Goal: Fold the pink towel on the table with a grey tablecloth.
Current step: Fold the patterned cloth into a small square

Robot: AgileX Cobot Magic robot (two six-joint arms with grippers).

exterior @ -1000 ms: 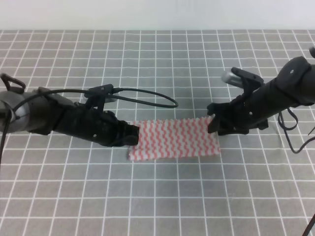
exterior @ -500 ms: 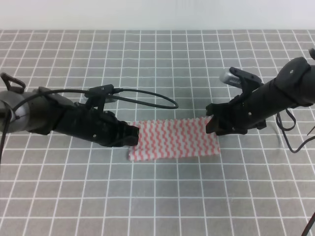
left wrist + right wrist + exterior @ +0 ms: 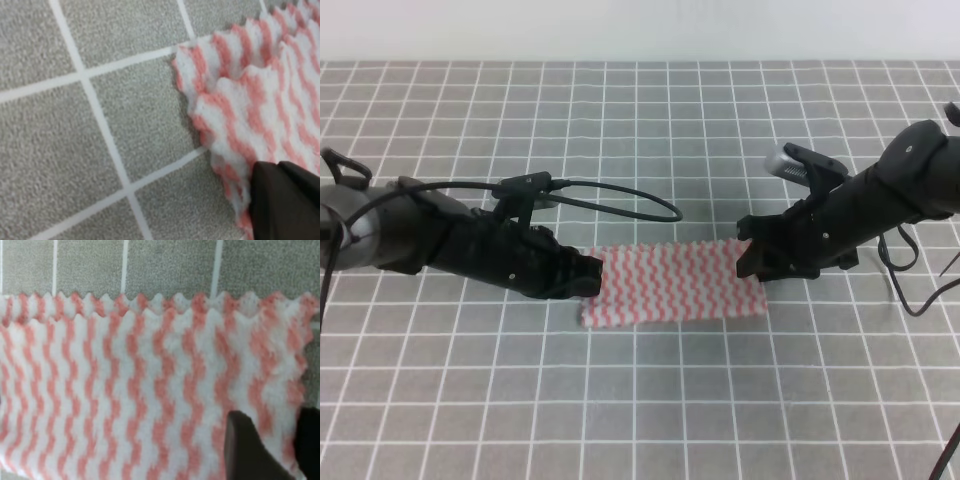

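At table centre in the high view, I see the pink towel point(image 3: 672, 284) lying doubled into a strip on the table with a grey tablecloth point(image 3: 650, 130). My left gripper point(image 3: 588, 276) meets its 9 o'clock end, my right gripper point(image 3: 753, 260) its 3 o'clock end.

Left wrist: one dark fingertip point(image 3: 285, 200) overlaps two stacked layers; I cannot tell the jaw state.

Right wrist: two fingers point(image 3: 245, 447) stand parted over the towel.
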